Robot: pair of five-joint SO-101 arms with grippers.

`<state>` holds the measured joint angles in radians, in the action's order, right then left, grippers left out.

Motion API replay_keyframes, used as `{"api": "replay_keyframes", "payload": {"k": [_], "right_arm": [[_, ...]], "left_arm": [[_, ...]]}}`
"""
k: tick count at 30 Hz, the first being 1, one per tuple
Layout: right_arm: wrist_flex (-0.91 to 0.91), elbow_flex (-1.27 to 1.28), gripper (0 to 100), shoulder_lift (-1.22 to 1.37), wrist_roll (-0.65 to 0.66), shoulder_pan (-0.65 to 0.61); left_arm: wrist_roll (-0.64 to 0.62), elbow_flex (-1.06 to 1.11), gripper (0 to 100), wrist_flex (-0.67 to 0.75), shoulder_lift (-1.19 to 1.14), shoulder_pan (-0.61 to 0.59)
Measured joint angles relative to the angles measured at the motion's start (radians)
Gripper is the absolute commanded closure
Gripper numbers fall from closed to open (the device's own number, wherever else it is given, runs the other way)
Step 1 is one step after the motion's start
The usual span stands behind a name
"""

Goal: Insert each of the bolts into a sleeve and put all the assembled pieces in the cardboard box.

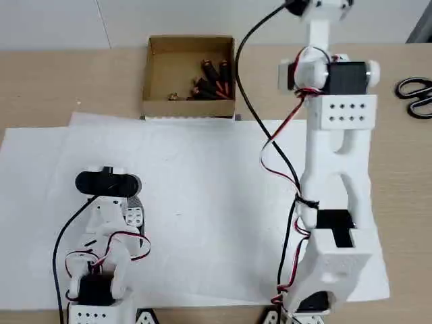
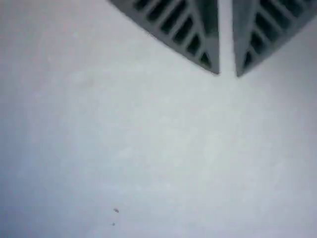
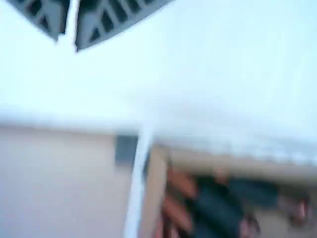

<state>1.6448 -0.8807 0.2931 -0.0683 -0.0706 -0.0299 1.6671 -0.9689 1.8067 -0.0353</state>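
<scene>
The cardboard box [image 1: 162,67] stands at the back of the table, just beyond the white paper. Several red and black assembled pieces [image 1: 212,79] lie in its right half, and a small brass-coloured part [image 1: 173,96] lies by its front wall. The right wrist view shows the same box [image 3: 156,183] and pieces [image 3: 213,203] past the paper's edge. My right gripper [image 3: 68,43] is shut and empty above the paper. My left gripper [image 2: 228,74] is shut and empty close over bare white paper; its arm is folded at the front left.
White paper [image 1: 202,202] covers most of the table in front of the box. Black scissors [image 1: 415,94] lie at the far right edge. The right arm [image 1: 337,169] stretches along the right side, and its black cable [image 1: 246,74] hangs near the box's right wall.
</scene>
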Motion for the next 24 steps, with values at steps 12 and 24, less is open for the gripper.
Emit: {"api": "replay_keyframes", "payload": {"k": [12,24], "right_arm": [[0.034,0.255,99.5,-0.353,-0.026,0.051],[-0.404,1.252,99.5,-0.985,-0.031,0.048]], "left_arm": [[0.0,0.0,99,0.0,0.0,0.0],[0.0,0.0,99,0.0,0.0,0.0]]}}
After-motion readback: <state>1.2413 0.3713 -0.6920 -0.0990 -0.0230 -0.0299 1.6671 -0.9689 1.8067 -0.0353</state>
